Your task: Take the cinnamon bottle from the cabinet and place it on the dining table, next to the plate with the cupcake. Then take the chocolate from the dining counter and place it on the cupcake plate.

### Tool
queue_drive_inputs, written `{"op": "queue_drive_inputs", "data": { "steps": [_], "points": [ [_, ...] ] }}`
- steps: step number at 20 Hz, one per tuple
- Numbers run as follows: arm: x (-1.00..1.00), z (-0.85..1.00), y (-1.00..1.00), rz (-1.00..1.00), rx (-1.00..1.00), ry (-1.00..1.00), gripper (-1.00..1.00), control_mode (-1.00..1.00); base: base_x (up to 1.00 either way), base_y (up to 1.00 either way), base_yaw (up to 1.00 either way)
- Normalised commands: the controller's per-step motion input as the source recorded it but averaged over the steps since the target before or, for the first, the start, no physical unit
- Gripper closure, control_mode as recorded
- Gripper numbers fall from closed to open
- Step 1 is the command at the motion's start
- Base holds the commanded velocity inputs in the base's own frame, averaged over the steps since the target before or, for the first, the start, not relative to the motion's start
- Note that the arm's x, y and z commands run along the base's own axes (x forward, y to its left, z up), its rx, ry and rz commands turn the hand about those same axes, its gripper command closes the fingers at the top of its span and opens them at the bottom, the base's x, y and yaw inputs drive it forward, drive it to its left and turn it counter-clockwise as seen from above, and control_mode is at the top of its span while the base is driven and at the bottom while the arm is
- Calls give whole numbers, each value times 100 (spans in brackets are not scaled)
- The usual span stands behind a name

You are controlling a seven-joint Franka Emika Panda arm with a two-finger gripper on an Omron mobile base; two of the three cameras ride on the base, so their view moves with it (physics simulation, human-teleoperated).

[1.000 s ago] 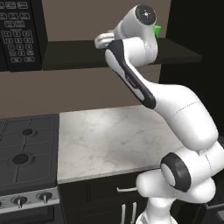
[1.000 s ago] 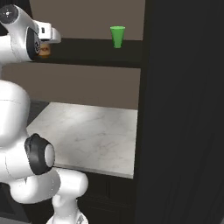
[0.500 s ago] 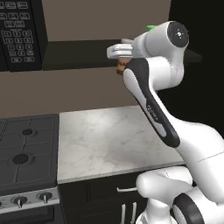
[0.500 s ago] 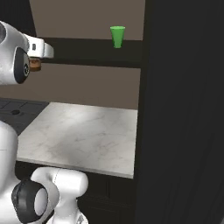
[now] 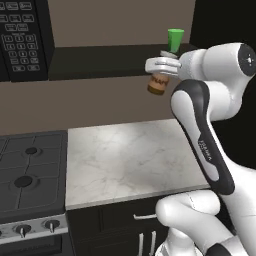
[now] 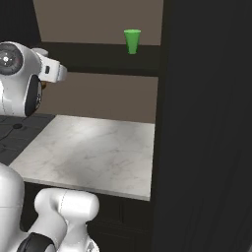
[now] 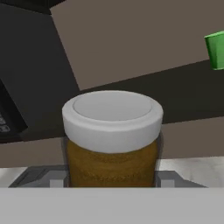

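Amber-brown and capped in pale grey, the cinnamon bottle (image 7: 113, 140) sits at the bottom centre of the hand view, clamped between the two light grey fingers (image 7: 171, 179) of the end effector (image 7: 112, 180), which press on its sides below the lid. In the left base view the end effector (image 5: 161, 66) holds the jar (image 5: 159, 83) in the upper middle of the frame, hanging in the air in front of the dark cabinet (image 5: 100, 61) shelf and high above the marble tabletop (image 5: 125, 160); it looks slightly tilted, though the small size makes that hard to be sure of.

The jar is likely rigid, light and rather smooth, probably glass, so it could slip or crack if dropped. Gripping the straight body under the lid rim, as here, seems the safest hold.

Farther back, the green cup (image 5: 175, 39) stands on the shelf behind the arm, at the upper right of the frame. The microwave (image 5: 22, 40) fills the upper left, with the stove (image 5: 30, 175) below it.
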Motion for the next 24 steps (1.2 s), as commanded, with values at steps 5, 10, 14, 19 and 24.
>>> {"op": "queue_drive_inputs", "data": {
  "steps": [5,10,14,19,24],
  "points": [
    [14,-16,-2,4,0,1,100,-100,0,0,0],
    [0,-9,0,1,0,3,100,-100,0,0,0],
    [0,0,0,0,0,5,100,100,0,0,0],
    [0,0,0,0,0,0,100,100,-26,0,2],
    [0,0,0,0,0,0,100,100,-64,0,14]
  ]
}}
